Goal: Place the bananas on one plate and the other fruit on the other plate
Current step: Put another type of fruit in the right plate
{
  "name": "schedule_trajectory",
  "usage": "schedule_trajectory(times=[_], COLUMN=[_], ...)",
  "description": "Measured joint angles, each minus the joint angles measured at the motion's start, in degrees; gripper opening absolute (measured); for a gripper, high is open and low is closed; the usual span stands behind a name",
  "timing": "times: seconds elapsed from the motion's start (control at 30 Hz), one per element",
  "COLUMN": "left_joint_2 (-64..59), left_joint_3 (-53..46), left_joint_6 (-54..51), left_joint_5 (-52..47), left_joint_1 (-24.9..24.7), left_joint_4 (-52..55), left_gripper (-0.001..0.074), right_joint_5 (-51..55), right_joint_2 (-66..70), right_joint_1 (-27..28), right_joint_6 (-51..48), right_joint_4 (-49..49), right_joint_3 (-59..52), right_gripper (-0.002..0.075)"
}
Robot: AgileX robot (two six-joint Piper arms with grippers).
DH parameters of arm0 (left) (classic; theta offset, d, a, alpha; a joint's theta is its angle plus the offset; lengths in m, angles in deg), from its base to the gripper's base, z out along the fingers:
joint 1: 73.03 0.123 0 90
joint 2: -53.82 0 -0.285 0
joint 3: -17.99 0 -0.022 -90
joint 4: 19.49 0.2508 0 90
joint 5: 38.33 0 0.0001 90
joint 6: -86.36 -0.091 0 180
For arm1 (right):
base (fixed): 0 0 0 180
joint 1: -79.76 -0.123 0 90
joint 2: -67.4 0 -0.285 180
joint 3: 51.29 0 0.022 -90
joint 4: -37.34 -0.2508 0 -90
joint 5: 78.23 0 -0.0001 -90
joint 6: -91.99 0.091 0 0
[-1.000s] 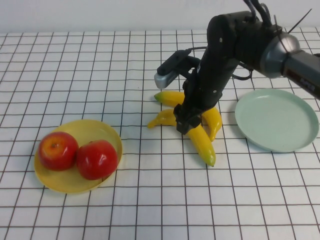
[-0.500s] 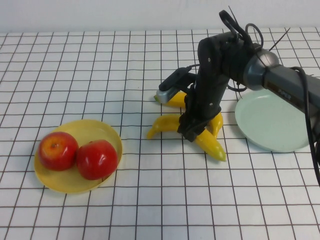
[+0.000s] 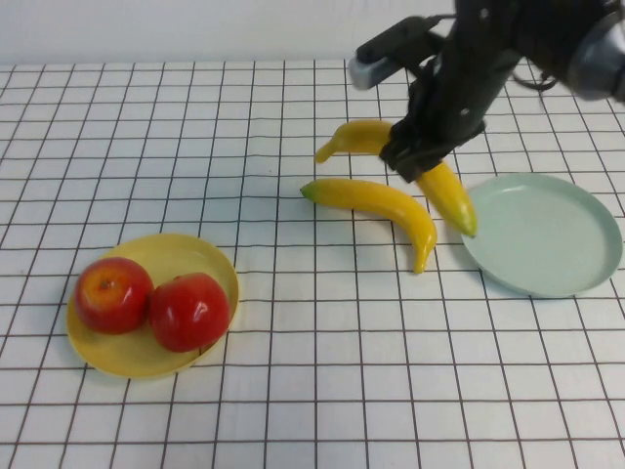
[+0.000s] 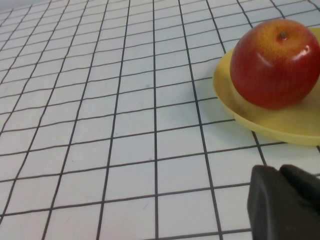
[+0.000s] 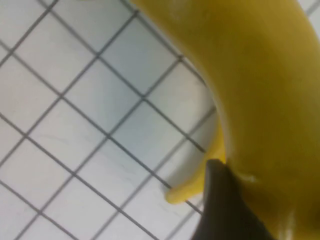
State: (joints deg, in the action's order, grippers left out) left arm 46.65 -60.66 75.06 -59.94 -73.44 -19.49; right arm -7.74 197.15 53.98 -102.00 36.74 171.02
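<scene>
Though near plate (image 3: 543,234), right end effector (image 3: 408,161) gripping banana (image 3: 447,191).

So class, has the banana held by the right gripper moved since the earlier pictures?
Yes. The held banana in the right gripper has risen and shifted toward the green plate; the left gripper sits near the yellow plate.

No readable text, label, brand, number or sign appears anywhere in these views

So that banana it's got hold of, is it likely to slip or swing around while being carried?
Possibly. The held banana looks glossy and smooth, so it may slide in the right gripper, which pinches it near mid-length. It keeps its curve, so it seems stiff rather than floppy. The left gripper sits beside the yellow plate.
</scene>
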Motion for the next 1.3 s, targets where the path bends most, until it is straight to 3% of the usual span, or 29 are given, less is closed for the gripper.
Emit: schedule_trajectory(times=[0.37,0.5,0.63,0.87,1.03,1.3], left_joint_2=[0.0,0.0,0.0,0.0,0.0,0.0], left_joint_3=[0.0,0.0,0.0,0.0,0.0,0.0], left_joint_6=[0.0,0.0,0.0,0.0,0.0,0.0], left_joint_5=[0.0,0.0,0.0,0.0,0.0,0.0], left_joint_1=[0.0,0.0,0.0,0.0,0.0,0.0], left_joint_4=[0.0,0.0,0.0,0.0,0.0,0.0], left_gripper=[-0.0002,-0.0002,-0.0002,-0.0002,-0.0002,-0.0002], right_joint_5=[0.09,-2.22,-7.73,-12.59,-12.66,-9.76], right_joint_2=[-6.23,-6.23,-6.23,-3.85,-3.61,-3.96], right_joint_1=[17.87,20.79,21.06,21.06,20.77,11.7], right_joint_6=[4.19,4.49,4.49,4.49,4.49,1.23], right_joint_4=[-0.07,-1.41,-2.07,-2.3,-3.18,-4.78], right_joint_3=[-17.87,-21.54,-23.5,-23.61,-21.94,-8.3], right_gripper=[0.0324,0.0324,0.0325,0.0482,0.0504,0.0505])
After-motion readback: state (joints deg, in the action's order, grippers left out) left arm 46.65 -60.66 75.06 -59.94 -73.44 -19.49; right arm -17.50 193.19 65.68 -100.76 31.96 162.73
